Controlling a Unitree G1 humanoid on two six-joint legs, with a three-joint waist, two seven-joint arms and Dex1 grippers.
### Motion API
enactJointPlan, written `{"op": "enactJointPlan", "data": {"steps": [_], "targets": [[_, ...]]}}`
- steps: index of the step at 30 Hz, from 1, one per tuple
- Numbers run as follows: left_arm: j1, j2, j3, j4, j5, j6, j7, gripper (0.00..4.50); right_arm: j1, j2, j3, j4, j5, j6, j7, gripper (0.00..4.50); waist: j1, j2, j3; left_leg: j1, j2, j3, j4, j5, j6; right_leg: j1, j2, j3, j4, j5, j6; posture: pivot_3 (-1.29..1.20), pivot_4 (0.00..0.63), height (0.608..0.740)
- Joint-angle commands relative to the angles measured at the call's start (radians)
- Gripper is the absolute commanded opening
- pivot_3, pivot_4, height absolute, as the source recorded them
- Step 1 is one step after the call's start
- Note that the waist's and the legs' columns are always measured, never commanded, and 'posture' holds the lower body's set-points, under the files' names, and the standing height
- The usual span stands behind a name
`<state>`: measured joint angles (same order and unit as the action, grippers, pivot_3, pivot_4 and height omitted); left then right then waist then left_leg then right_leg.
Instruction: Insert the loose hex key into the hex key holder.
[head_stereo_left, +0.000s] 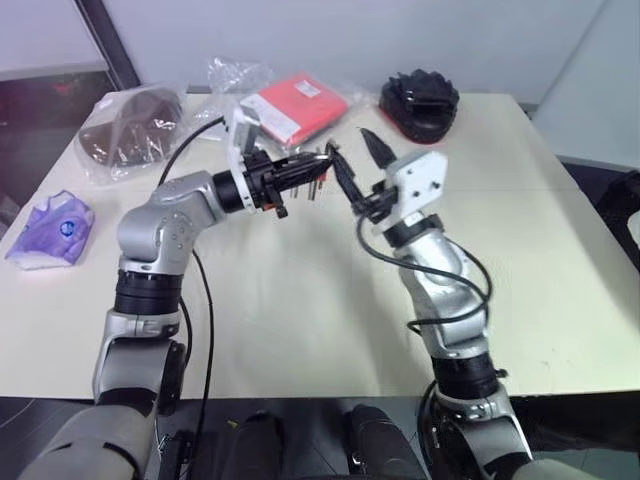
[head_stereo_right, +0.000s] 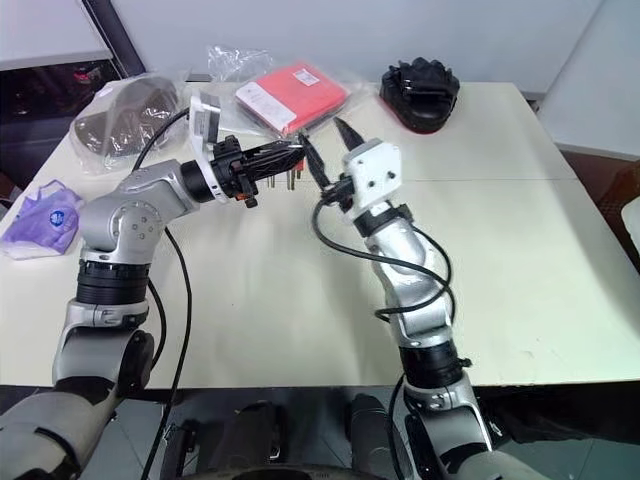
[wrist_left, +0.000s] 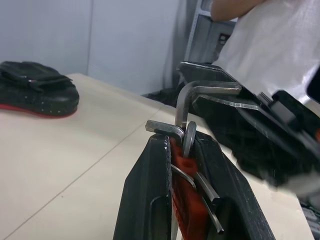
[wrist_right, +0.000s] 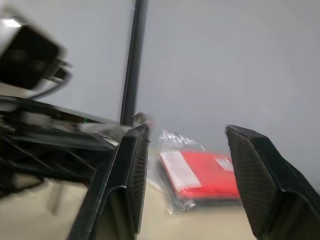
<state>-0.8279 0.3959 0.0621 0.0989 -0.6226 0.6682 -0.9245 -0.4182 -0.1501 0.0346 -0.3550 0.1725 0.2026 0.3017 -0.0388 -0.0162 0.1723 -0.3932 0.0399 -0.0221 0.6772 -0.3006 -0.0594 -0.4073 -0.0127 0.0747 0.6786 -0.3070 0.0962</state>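
Key (wrist_left: 186, 107) stands upright in holder (wrist_left: 186, 200), lower shank hidden; left gripper (wrist_left: 182, 165) clamps holder; right gripper (wrist_right: 187, 150) fingers apart, empty.

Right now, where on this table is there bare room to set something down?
The near half of the table and its right side past the black pad are bare. The far left is crowded: red packet, dark bagged item, purple bag.

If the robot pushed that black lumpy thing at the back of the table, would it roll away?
Probably not. The black lumpy thing lies low and broad on the table, so it would likely slide rather than roll or tip. Its bumpy, padded-looking top suggests it is soft and would give a little under a claw. Its weight is hard to judge from here.
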Motion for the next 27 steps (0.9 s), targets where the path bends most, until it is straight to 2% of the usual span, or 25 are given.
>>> {"op": "enactJointPlan", "data": {"steps": [1, 5, 8, 16, 23, 27], "targets": [[0.002, 0.005, 0.007, -0.036, -0.015, -0.009, -0.015, 0.55, 0.072, -0.07, -0.042, -0.203, 0.155, 0.146, 0.069, 2.5, -0.001, 0.0, 0.0, 0.0, 0.0, 0.0, 0.0, 0.0, 0.0, 0.0, 0.0, 0.0, 0.0, 0.0, 0.0, 0.0, 0.15, 0.74], [0.004, 0.003, 0.005, -0.037, -0.018, -0.004, -0.021, 0.55, 0.206, -0.166, -0.117, -0.33, 0.273, 0.277, 0.094, 2.5, -0.003, 0.0, 0.0, 0.0, 0.0, 0.0, 0.0, 0.0, 0.0, 0.0, 0.001, 0.0, -0.001, 0.0, 0.0, 0.0, 0.15, 0.74], [0.007, -0.023, -0.012, -0.032, -0.022, 0.001, -0.027, 0.55, 0.317, -0.219, -0.181, -0.334, 0.268, 0.276, 0.098, 2.5, -0.001, 0.0, 0.0, 0.0, 0.0, -0.001, 0.0, 0.0, 0.0, 0.003, 0.002, 0.0, -0.005, 0.0, 0.0, 0.0, 0.15, 0.74], [0.086, -0.14, -0.09, -0.056, -0.059, 0.082, -0.023, 0.55, 0.325, -0.23, -0.24, -0.326, 0.268, 0.28, 0.046, 2.5, -0.003, 0.0, 0.0, 0.0, -0.001, 0.0, -0.001, 0.0, 0.0, 0.004, 0.002, 0.002, -0.009, 0.0, 0.0, 0.0, 0.15, 0.74], [0.137, -0.265, -0.086, 0.047, -0.1, 0.213, 0.048, 0.55, 0.353, -0.234, -0.246, -0.323, 0.254, 0.27, 0.032, 2.5, 0.0, 0.0, 0.0, 0.0, -0.001, 0.0, -0.003, 0.0, 0.0, 0.004, 0.002, 0.002, -0.009, 0.0, 0.0, 0.0, 0.15, 0.74], [0.146, -0.349, -0.063, 0.153, -0.093, 0.304, 0.162, 0.55, 0.402, -0.23, -0.259, -0.345, 0.238, 0.26, 0.012, 2.5, 0.004, 0.0, 0.0, 0.0, -0.002, 0.0, -0.003, 0.0, 0.0, 0.004, 0.001, 0.002, -0.01, 0.0, 0.0, 0.0, 0.15, 0.74]]}}
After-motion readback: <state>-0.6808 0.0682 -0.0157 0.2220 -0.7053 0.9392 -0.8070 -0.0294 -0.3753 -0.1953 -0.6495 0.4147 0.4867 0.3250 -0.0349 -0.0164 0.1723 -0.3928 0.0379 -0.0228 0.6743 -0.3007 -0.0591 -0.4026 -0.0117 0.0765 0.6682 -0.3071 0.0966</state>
